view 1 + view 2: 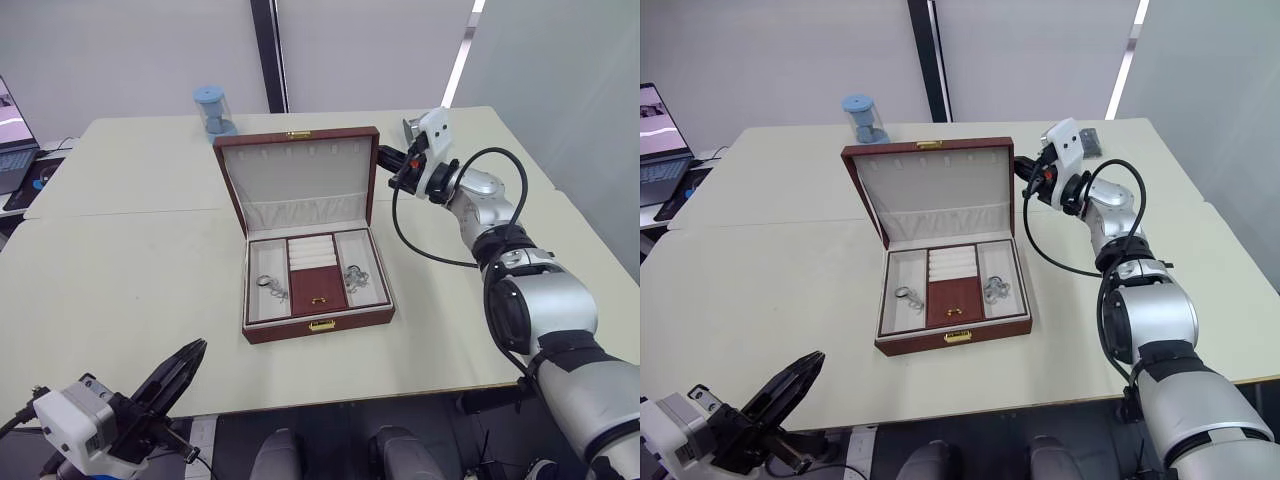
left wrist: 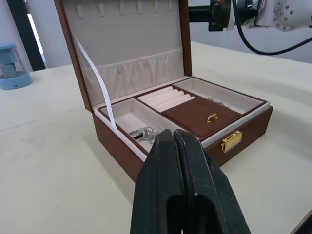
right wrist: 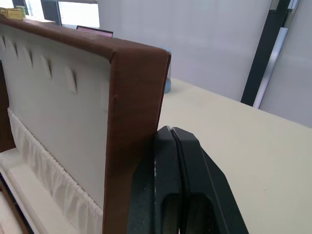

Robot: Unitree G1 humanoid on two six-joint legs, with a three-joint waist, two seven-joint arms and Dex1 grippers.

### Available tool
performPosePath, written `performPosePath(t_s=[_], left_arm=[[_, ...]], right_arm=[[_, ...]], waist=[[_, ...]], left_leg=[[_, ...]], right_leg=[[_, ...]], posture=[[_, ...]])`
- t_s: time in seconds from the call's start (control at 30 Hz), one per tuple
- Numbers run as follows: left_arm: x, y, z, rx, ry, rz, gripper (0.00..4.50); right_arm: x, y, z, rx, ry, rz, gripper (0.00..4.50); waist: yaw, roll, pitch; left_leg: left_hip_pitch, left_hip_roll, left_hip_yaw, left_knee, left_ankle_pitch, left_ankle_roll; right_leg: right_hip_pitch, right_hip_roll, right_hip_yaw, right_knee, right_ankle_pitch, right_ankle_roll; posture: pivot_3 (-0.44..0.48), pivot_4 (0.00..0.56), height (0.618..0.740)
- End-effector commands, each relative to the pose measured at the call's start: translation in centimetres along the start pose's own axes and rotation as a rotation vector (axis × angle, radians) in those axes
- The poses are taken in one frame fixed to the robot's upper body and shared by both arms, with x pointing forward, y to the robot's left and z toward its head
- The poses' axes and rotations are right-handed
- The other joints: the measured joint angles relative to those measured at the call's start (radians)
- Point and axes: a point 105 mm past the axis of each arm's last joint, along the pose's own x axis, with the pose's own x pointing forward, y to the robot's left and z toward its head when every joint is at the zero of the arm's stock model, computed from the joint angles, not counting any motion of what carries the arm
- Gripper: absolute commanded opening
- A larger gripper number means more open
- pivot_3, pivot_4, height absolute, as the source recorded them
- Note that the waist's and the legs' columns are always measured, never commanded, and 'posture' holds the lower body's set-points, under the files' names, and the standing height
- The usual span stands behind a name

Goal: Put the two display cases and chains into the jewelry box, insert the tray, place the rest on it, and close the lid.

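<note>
The jewelry box point(image 1: 318, 326) stands open mid-table, its lid point(image 1: 300, 180) upright with the cream lining facing me. The tray point(image 1: 318, 288) sits in the box, brown centre section up. Small silvery jewellery pieces lie in the tray's left compartment point(image 1: 271, 287) and right compartment point(image 1: 357, 276). The two display cases and the chains are hidden. My right gripper point(image 1: 386, 156) is shut, its tips against the lid's right edge point(image 3: 136, 97). Low by the table's near-left edge, my left gripper point(image 1: 193, 352) is also shut, holding nothing and pointing at the box point(image 2: 234, 141).
A clear container with a blue cap point(image 1: 212, 110) stands behind the box at the table's far edge. A laptop point(image 1: 10, 140) sits on a side table far left. A white ribbon stay point(image 2: 92, 73) links the lid to the box.
</note>
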Motion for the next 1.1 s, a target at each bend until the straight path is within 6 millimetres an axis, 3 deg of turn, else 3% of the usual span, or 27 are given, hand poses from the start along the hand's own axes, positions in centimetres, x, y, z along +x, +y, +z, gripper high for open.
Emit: performPosePath(t_s=[0.03, 0.2, 0.4, 0.73, 0.9, 0.97, 1.1], left_arm=[[0.3, -0.1, 0.8, 0.014, -0.021, -0.017, 0.0], [0.4, -0.1, 0.7, 0.005, -0.015, -0.016, 0.0], [0.5, 0.1, 0.6, 0.006, -0.012, -0.009, 0.0], [0.5, 0.4, 0.4, -0.019, -0.003, 0.007, 0.0], [0.6, 1.0, -0.1, -0.069, 0.04, 0.042, 0.0], [0.6, 2.1, -0.9, -0.092, 0.097, 0.083, 0.0], [0.9, 4.7, -2.2, -0.082, 0.176, 0.162, 0.53]], right_arm=[[0.4, 0.6, 1.2, -0.03, -0.04, 0.05, 0.03], [0.5, 1.8, 2.0, -0.02, -0.074, 0.153, 0.03], [-1.1, 4.8, 0.9, 0.043, -0.014, 0.46, 0.03], [-1.6, 4.1, 0.1, 0.041, -0.006, 0.395, 0.03], [-2.0, 3.6, 0.0, 0.032, -0.005, 0.366, 0.03], [-2.3, 2.8, -0.1, 0.021, -0.009, 0.301, 0.03], [-4.1, 1.3, -1.0, 0.007, 0.008, 0.205, 0.84]], waist=[[-0.001, 0.0, 0.0], [-0.011, 0.0, 0.0], [-0.024, 0.0, 0.0], [-0.02, 0.001, 0.001], [-0.02, 0.001, 0.001], [-0.02, 0.001, 0.001], [-0.009, 0.001, 0.001]], left_leg=[[0.0, 0.0, 0.0, 0.0, 0.0, 0.0], [0.0, 0.0, 0.0, 0.0, 0.0, 0.0], [0.001, 0.001, 0.0, -0.001, 0.0, 0.0], [0.0, 0.0, 0.0, 0.0, 0.0, 0.0], [0.0, 0.0, 0.0, 0.0, 0.0, 0.0], [0.0, 0.0, -0.001, 0.0, 0.0, 0.0], [0.001, 0.0, -0.001, 0.0, 0.0, 0.0]], right_leg=[[0.0, 0.0, 0.0, 0.0, 0.0, 0.0], [0.0, 0.0, 0.0, 0.0, 0.0, 0.0], [0.0, 0.001, 0.0, 0.0, -0.001, -0.001], [0.0, 0.0, -0.001, 0.001, -0.001, -0.001], [0.0, 0.0, 0.0, 0.001, -0.001, -0.001], [0.0, 0.0, -0.001, 0.001, -0.001, -0.001], [0.0, 0.0, -0.001, 0.002, -0.001, -0.001]], posture=[[0.0, 0.15, 0.74], [0.0, 0.15, 0.74], [0.0, 0.15, 0.74], [0.0, 0.15, 0.74], [0.0, 0.15, 0.74], [0.0, 0.15, 0.74], [0.0, 0.15, 0.74]])
